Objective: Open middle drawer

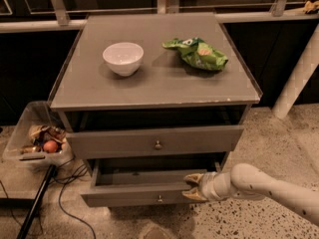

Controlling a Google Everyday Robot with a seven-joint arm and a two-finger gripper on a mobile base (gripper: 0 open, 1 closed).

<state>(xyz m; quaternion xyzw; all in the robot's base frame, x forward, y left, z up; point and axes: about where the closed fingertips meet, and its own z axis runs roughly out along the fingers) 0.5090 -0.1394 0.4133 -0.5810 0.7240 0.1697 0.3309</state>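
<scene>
The middle drawer (134, 195) is a wide, shallow grey drawer with a small round knob (159, 199). It stands pulled partly out of the grey cabinet, and its inside shows dark. My gripper (192, 187) is at the right end of the drawer's front, with one finger above the front's top edge and one below, starting to open. My white arm comes in from the lower right. The taller-fronted drawer (124, 142) above has a bigger knob (158, 145). The lowest drawer is hidden under the pulled-out one.
A white bowl (123, 58) and a green snack bag (197, 54) lie on the cabinet top (159, 86). A clear bin (20, 148) with rubbish stands on the floor at left, with cables (70, 183) and a dark pole beside it. A white post (299, 73) rises at right.
</scene>
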